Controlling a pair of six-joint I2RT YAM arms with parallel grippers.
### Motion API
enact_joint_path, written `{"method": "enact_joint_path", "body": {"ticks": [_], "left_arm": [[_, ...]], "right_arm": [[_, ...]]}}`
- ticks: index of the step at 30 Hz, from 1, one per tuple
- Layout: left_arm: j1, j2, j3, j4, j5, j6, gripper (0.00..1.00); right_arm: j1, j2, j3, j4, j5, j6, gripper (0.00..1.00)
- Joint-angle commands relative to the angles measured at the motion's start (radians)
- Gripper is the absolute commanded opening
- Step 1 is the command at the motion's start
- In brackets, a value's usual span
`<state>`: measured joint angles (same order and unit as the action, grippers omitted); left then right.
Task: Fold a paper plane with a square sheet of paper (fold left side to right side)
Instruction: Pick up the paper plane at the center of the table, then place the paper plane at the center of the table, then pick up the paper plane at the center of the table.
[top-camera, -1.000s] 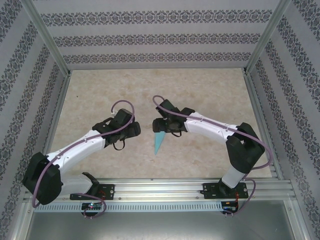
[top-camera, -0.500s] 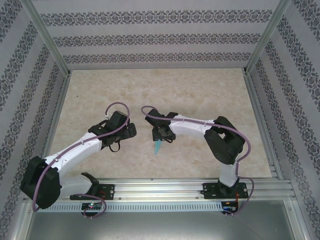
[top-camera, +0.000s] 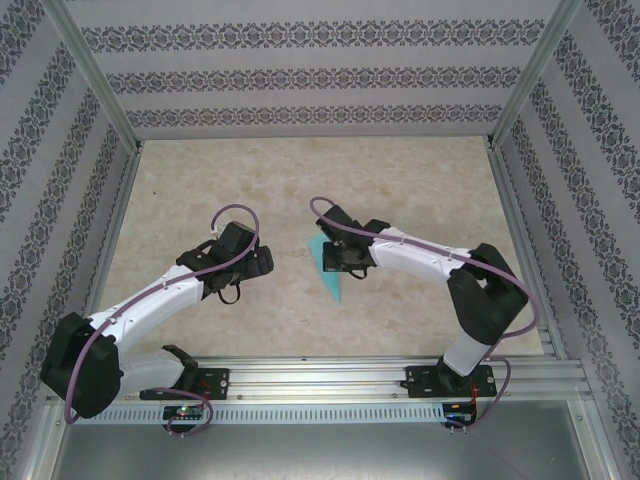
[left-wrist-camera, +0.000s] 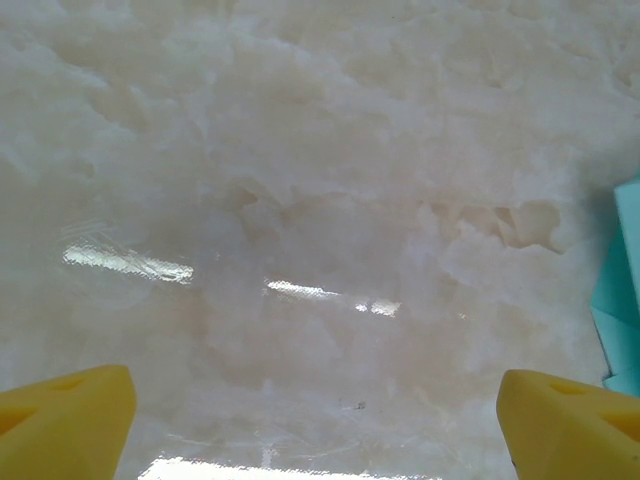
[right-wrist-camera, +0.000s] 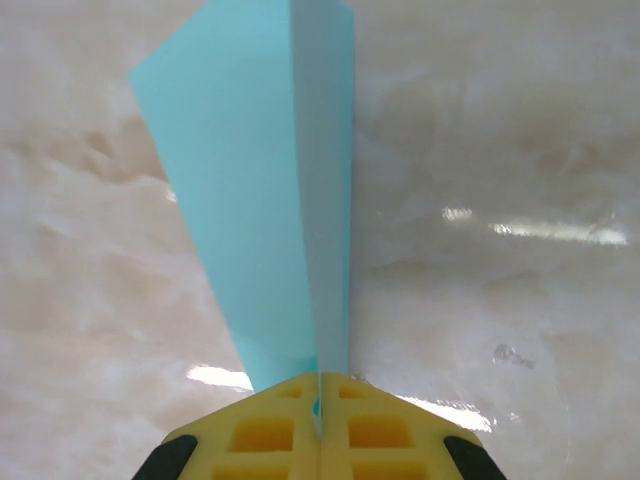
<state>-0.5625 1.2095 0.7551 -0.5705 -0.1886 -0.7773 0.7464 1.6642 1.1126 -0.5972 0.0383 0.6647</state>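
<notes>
The square sheet of paper is folded into the paper plane (top-camera: 326, 268), a slim teal-blue dart with a centre crease, lying mid-table with its point toward the near right. My right gripper (top-camera: 334, 256) is shut on it. In the right wrist view the yellow fingers (right-wrist-camera: 270, 430) pinch the plane (right-wrist-camera: 255, 190) at its crease, and my right gripper (right-wrist-camera: 320, 388) has the wings spreading away ahead of it. My left gripper (top-camera: 266, 262) hangs to the left of the plane, open, with its yellow fingertips (left-wrist-camera: 65, 412) wide apart over bare table. An edge of the plane (left-wrist-camera: 625, 300) shows at its right.
The marble-look table top (top-camera: 400, 180) is walled by patterned panels on three sides, with metal posts at the corners. An aluminium rail (top-camera: 320, 385) carrying both arm bases runs along the near edge.
My right gripper has shut on the paper plane and swung it; its point now aims near right instead of near left. The left arm drew back slightly and its jaws opened wider.
</notes>
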Motion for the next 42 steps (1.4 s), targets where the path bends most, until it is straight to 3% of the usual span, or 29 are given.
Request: {"method": "enact_joint_path", "body": {"ticks": [1, 5, 11, 13, 17, 23, 30, 36, 42], "left_arm": [[0.017, -0.022, 0.033, -0.017, 0.003, 0.019, 0.94], [0.018, -0.024, 0.039, -0.028, 0.001, 0.02, 0.94], [0.018, -0.02, 0.04, -0.026, 0.015, 0.011, 0.94], [0.018, -0.017, 0.039, -0.026, 0.021, 0.01, 0.95], [0.018, -0.018, 0.039, -0.032, 0.021, 0.008, 0.95], [0.017, -0.017, 0.041, -0.029, 0.015, 0.01, 0.95], [0.017, -0.021, 0.029, -0.007, 0.016, 0.015, 1.0], [0.018, -0.019, 0.027, -0.001, 0.028, 0.021, 1.0], [0.017, -0.018, 0.025, -0.002, 0.026, 0.022, 1.0]], "right_arm": [[-0.067, -0.081, -0.066, 0.167, -0.171, -0.053, 0.0], [-0.153, -0.088, -0.14, 0.312, -0.363, -0.044, 0.0], [-0.246, 0.008, -0.226, 0.413, -0.463, -0.03, 0.0], [-0.266, 0.027, -0.236, 0.387, -0.436, -0.051, 0.04], [-0.265, -0.002, -0.205, 0.239, -0.296, -0.115, 0.26], [-0.205, -0.122, -0.128, 0.036, -0.126, -0.162, 0.46], [-0.128, -0.134, -0.16, 0.089, -0.197, -0.043, 0.51], [-0.076, -0.03, -0.111, 0.066, -0.15, -0.019, 0.58], [-0.067, 0.025, -0.073, 0.054, -0.128, -0.032, 0.56]]}}
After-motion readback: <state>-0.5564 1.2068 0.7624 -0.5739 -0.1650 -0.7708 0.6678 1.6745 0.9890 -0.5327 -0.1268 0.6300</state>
